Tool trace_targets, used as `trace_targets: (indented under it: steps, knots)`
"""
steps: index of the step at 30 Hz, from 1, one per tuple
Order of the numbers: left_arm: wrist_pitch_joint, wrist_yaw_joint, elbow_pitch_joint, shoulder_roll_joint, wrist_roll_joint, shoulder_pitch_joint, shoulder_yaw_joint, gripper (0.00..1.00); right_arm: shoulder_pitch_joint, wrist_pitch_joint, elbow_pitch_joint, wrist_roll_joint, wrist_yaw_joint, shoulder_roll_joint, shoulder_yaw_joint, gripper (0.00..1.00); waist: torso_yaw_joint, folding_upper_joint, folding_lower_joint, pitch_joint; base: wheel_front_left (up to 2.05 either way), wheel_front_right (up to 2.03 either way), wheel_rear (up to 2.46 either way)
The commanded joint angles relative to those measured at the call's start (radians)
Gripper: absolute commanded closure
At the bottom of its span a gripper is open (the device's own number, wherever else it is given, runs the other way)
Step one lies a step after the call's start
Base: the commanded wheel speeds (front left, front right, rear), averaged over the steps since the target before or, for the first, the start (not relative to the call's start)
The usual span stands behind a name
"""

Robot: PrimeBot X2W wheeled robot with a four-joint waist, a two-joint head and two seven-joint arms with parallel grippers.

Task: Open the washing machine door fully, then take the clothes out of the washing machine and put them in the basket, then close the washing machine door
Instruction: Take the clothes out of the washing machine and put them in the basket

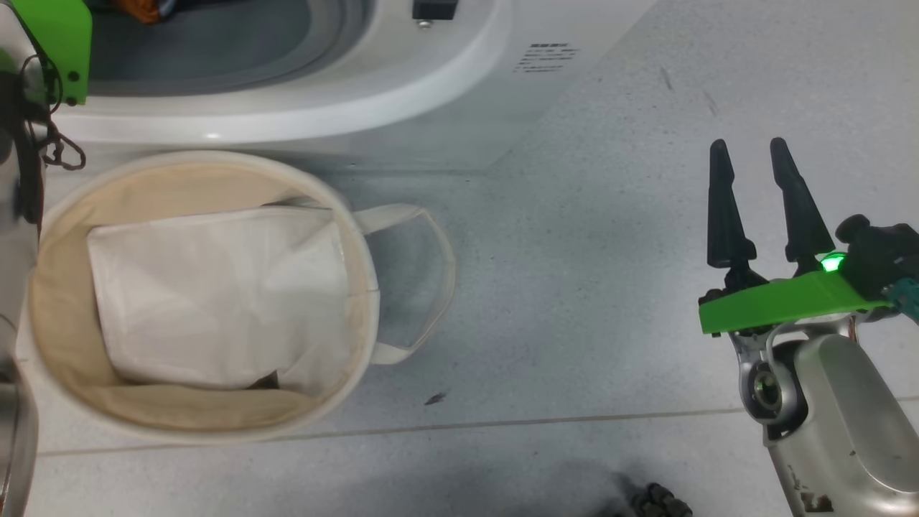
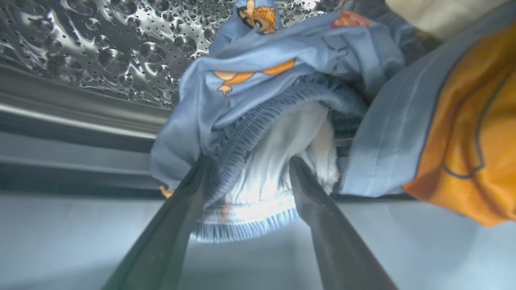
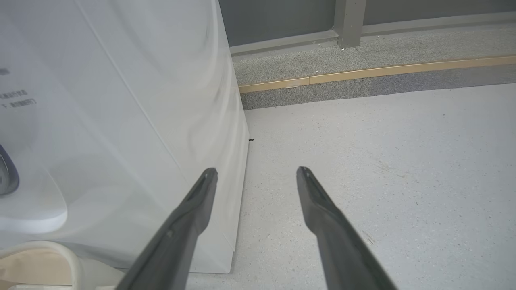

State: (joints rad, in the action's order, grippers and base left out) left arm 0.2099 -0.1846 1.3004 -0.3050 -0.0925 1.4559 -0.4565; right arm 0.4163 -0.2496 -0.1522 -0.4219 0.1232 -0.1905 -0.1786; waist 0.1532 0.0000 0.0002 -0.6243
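In the left wrist view my left gripper (image 2: 249,161) reaches into the steel drum (image 2: 100,52) of the washing machine (image 1: 431,79). It is open, its two fingers standing either side of the elastic hem of the light blue clothes (image 2: 262,68) with orange patches. An orange and blue piece (image 2: 455,133) hangs at the right. The cream basket (image 1: 64,287) stands on the floor just in front of the machine. My right gripper (image 1: 749,147) hovers open over the floor far right of the basket, with nothing between its fingers. The washing machine door is out of view.
A plain white folded sheet (image 1: 215,287) lies in the basket. The machine's white side panel (image 3: 141,141) stands just left of my right gripper (image 3: 256,171). A raised grey kerb (image 3: 363,76) runs along the far wall. Speckled floor (image 1: 610,287) lies to the right.
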Motion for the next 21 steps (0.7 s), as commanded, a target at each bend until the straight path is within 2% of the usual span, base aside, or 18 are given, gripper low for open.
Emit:
trace_targets:
  steps: [1, 2, 3, 4, 9, 12, 15, 21]
  knots:
    - [0.005, -0.008, -0.015, -0.044, -0.001, 0.031, 0.002, 0.0, -0.02, -0.012, 0.031, 0.013, 0.008, -0.006, -0.011, 0.0, -0.006, 0.0, -0.0002, 0.001, 0.0, 0.0, 0.0]
    - [0.0, -0.008, -0.015, -0.042, -0.002, 0.028, 0.0, 0.05, -0.02, -0.012, 0.031, 0.014, 0.008, -0.007, -0.012, 0.0, -0.008, 0.0, -0.0002, 0.002, 0.0, 0.0, 0.0]
    - [-0.007, -0.009, -0.015, -0.041, -0.003, 0.025, -0.001, 0.76, -0.019, -0.012, 0.032, 0.014, 0.008, -0.007, -0.014, 0.0, -0.009, 0.0, -0.0002, 0.004, 0.0, 0.0, 0.0]
    - [-0.009, -0.008, -0.014, -0.04, -0.007, 0.019, 0.0, 1.0, -0.018, -0.012, 0.033, 0.015, 0.008, -0.007, -0.016, 0.0, -0.011, 0.0, -0.0002, 0.006, 0.0, 0.0, 0.0]
    - [-0.025, 0.006, -0.012, -0.033, -0.037, -0.013, 0.013, 1.0, -0.018, -0.012, 0.036, 0.007, 0.008, -0.017, -0.033, 0.0, -0.016, 0.0, -0.0002, 0.022, 0.0, 0.0, 0.0]
    - [-0.073, 0.004, -0.012, -0.032, -0.054, -0.03, 0.023, 1.0, -0.02, -0.012, 0.027, 0.004, 0.008, -0.021, -0.038, 0.0, -0.016, 0.0, -0.0002, 0.038, 0.0, 0.0, 0.0]
    - [-0.186, -0.012, -0.022, -0.034, -0.071, -0.055, 0.036, 1.0, -0.026, -0.012, 0.016, -0.002, 0.008, -0.019, -0.045, 0.0, -0.012, 0.0, -0.0002, 0.069, 0.0, 0.0, 0.0]
    - [-0.397, 0.016, -0.023, -0.018, -0.129, -0.177, 0.072, 1.0, -0.055, -0.012, -0.019, -0.018, 0.008, -0.014, -0.059, 0.0, -0.024, 0.0, -0.0002, 0.178, 0.0, 0.0, 0.0]
